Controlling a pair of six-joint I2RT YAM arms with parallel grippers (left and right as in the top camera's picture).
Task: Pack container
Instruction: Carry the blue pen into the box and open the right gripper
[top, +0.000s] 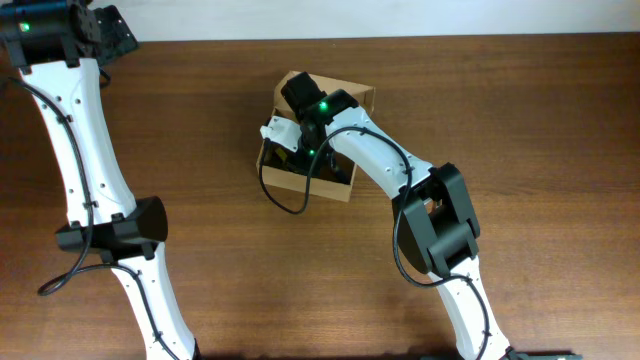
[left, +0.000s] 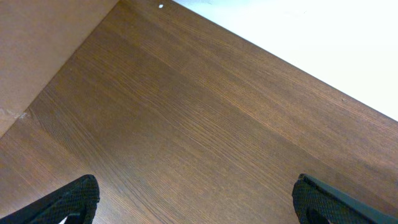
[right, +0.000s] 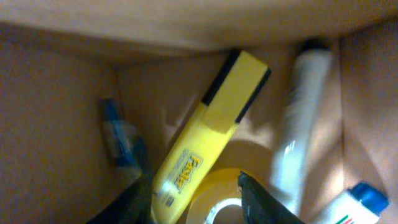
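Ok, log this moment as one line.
right gripper: inside small tan cardboard box, straddling yellow highlighter, grip unclear | left gripper: open over brown wooden table

Left claw (left: 198, 200) gapes wide, held far out front-left; right claw (right: 198, 198) points steeply down, jaws standing apart.

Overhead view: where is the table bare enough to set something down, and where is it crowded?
Free: the brown wooden table between the white left arm and the tan cardboard box; also right of the box and the right arm. Crowded: inside the box, where the right gripper sits among a yellow highlighter, a white tube and a tape roll.
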